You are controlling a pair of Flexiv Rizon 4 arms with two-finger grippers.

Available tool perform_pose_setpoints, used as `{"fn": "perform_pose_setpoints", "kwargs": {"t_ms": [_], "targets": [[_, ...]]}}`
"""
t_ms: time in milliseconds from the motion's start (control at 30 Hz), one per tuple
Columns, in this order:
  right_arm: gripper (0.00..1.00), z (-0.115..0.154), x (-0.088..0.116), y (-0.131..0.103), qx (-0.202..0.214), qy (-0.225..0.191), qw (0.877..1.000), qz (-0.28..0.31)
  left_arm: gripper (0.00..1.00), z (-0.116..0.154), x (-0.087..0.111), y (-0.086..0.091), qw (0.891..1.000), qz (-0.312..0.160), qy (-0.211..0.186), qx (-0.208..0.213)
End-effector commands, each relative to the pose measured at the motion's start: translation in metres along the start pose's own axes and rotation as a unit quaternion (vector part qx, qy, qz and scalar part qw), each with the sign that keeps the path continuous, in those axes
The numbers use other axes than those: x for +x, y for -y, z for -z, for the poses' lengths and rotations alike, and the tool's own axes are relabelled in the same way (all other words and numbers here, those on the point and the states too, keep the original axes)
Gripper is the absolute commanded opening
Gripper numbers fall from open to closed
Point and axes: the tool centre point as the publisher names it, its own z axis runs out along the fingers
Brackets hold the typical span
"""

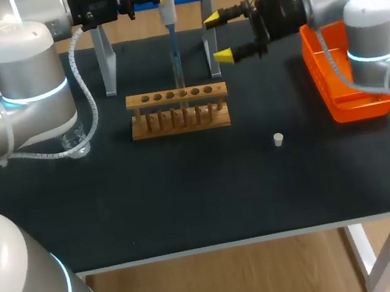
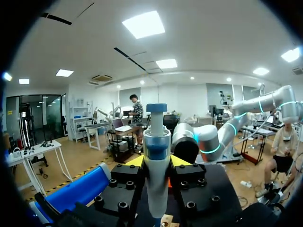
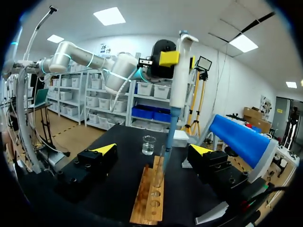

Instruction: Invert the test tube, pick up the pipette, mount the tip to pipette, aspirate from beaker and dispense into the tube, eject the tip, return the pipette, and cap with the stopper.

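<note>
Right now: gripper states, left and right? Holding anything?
Left gripper: closed on the pipette.
Right gripper: open, holding nothing.

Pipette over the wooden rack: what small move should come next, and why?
Probably release the liquid while holding still. The pipette has its tip down in the tube standing in the rack, so it seems placed for dispensing; the stopper lies loose on the table, so capping comes later.
</note>
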Motion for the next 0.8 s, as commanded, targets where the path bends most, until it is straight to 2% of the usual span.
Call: {"fn": "perform_pose_setpoints", "kwargs": {"t_ms": [33, 400, 800], "targets": [[1.00, -0.014, -0.014, 0.018, -0.009, -0.017, 1.000, -0.011, 0.00, 0.000, 0.000, 0.000, 1.000, 0.000, 0.001, 0.000], [1.00, -0.045, -0.024, 0.038, -0.005, -0.037, 0.999, -0.009, 0.00, 0.000, 0.000, 0.000, 1.000, 0.000, 0.001, 0.000], [1.00, -0.075, -0.035, 0.050, 0.030, -0.036, 0.999, -0.029, 0.00, 0.000, 0.000, 0.000, 1.000, 0.000, 0.001, 0.000]]}}
